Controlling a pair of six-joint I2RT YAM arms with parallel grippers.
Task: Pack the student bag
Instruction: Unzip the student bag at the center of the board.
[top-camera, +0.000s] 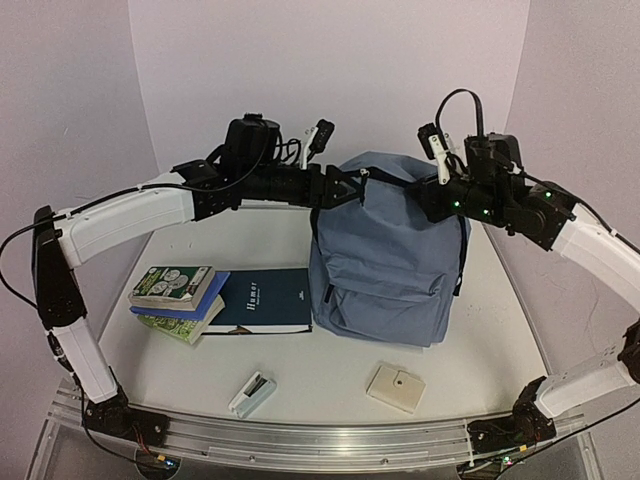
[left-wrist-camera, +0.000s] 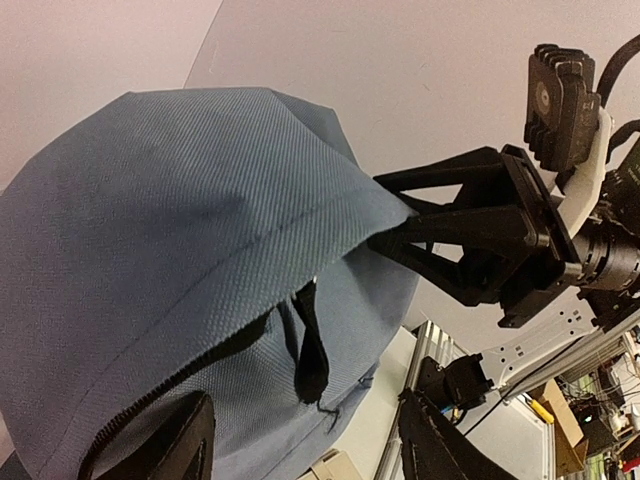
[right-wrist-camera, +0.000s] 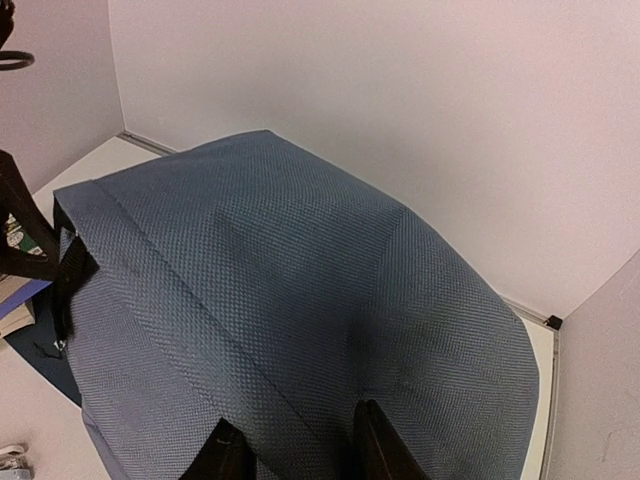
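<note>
Right now, student bag (top-camera: 385, 270): upright at the back middle of the tabletop (top-camera: 300, 235). Whether its mouth is unzipped cannot be told.
Right claw (right-wrist-camera: 300, 425): clenched on a fold of blue fabric at the bag's upper right.
Left claw (top-camera: 345, 185): released, jaws spread at the top left rim by the zipper, pinching nothing.
Risk, tipping: with only one side held, a pull could tilt or drag the soft bag.
Risk, slipping: the pinched fold looks thin and may slide out under a hard tug.
Risk, wrong catch: the left jaws could close on the loose black strap (left-wrist-camera: 310, 350) instead of the rim.
Around: stack of books (top-camera: 175, 290); dark book (top-camera: 262, 300) just beside the bag; small white case (top-camera: 252, 393) and beige pad (top-camera: 396, 387) near the front.
In the way: both arms are at the bag's top, so neither is free to fetch the books.
</note>
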